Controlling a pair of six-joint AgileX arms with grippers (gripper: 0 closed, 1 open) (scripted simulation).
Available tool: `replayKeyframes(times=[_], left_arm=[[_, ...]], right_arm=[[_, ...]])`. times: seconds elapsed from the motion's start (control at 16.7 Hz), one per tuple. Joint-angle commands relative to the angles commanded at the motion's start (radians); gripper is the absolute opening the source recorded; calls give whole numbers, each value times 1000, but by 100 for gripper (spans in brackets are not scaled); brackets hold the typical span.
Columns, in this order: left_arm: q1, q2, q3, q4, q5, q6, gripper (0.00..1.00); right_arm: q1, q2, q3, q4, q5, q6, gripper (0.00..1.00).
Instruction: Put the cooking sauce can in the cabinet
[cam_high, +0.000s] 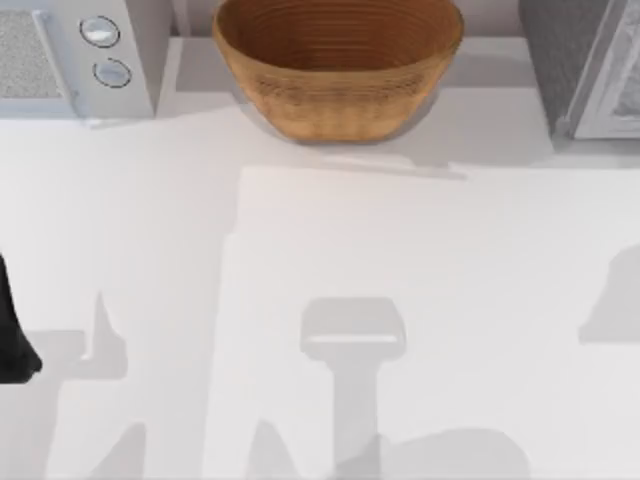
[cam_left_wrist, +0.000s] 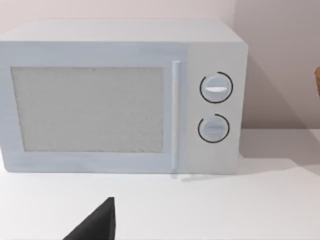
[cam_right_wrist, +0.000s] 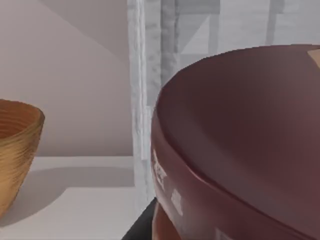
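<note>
The cooking sauce can (cam_right_wrist: 240, 145) looms very close in the right wrist view, its dark maroon lid tilted and raised above the table. My right gripper is shut on it, with a dark finger (cam_right_wrist: 142, 226) edging in beneath the lid. Right behind the can stands the cabinet (cam_right_wrist: 150, 75), grey with a pale framed door. From above, the cabinet (cam_high: 585, 60) sits at the table's back right corner. My left gripper (cam_high: 12, 335) stays parked at the table's left edge, and a dark part of it (cam_left_wrist: 95, 225) shows in front of the microwave.
A white microwave (cam_high: 70, 55) with two round knobs stands at the back left, also seen as the microwave (cam_left_wrist: 120, 95) from the left wrist. A woven basket (cam_high: 335, 60) sits at the back middle, left of the cabinet, and the basket (cam_right_wrist: 15, 150) shows beside the can.
</note>
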Motion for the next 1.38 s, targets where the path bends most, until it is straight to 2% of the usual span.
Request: replayKeyframes(times=[0.84,1.08,1.38], left_arm=[[0,0,0,0,0,0,100],[0,0,0,0,0,0,100],[0,0,0,0,0,0,100]], right_arm=[[118,943,1318,-376,150,26,0],[151,1086,1525,-428,160,12,0],[161,1116,1569,-438,160,6,0]])
